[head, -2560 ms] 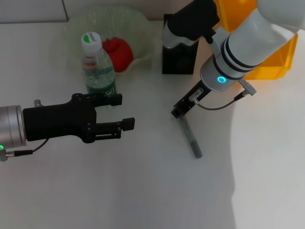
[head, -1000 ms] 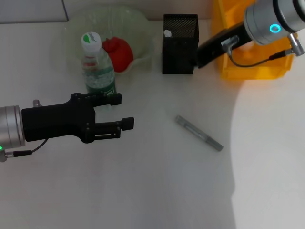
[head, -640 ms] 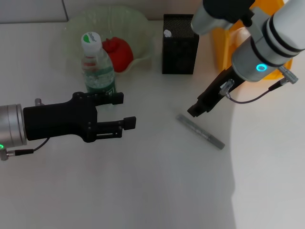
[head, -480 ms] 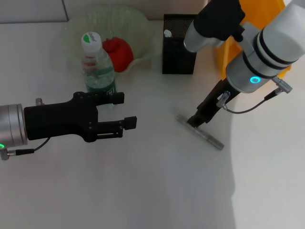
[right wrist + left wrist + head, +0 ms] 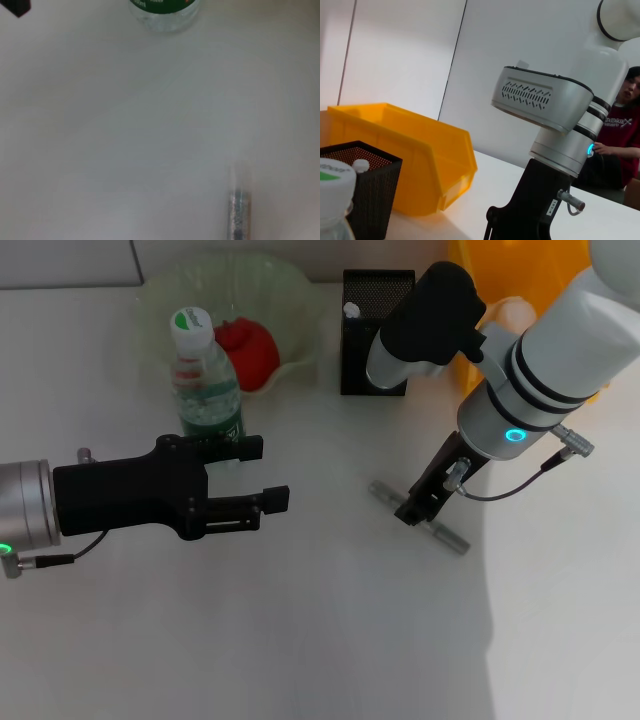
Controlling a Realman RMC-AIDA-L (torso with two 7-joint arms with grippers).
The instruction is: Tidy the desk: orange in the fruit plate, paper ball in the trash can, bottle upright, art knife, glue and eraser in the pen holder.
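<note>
**A:** The right gripper is down at the desk, directly over the middle of the art knife. The grey stick lies flat and slantwise, one end poking out on the side toward the left arm, the other end on the far side toward the shadowed edge of the desk.

**B:** Clamped on it?

**A:** I cannot tell. The black tip covers the knife's middle and the fingers themselves are hidden. The right wrist view shows the art knife lying on the white surface, but not whether it is gripped.

**B:** And the left gripper?

**A:** Hovering well apart from the knife, over on the left, fingers spread wide with nothing between them. Just beyond its upper finger stands the bottle, upright, cap up. The same bottle shows in the right wrist view, well apart from the knife.

**B:** What's behind the bottle?

**A:** The fruit plate, pale green and scalloped, with a red fruit in it, touching the rim nearest the bottle.

**B:** Pen holder?

**A:** The black mesh pen holder stands beyond the right gripper, past the arm's elbow housing, with a small white-topped item inside at the rim. Beside it, further from the left arm, sits a yellow bin. In the left wrist view the pen holder and yellow bin stand side by side, the right arm rising nearer.
</note>
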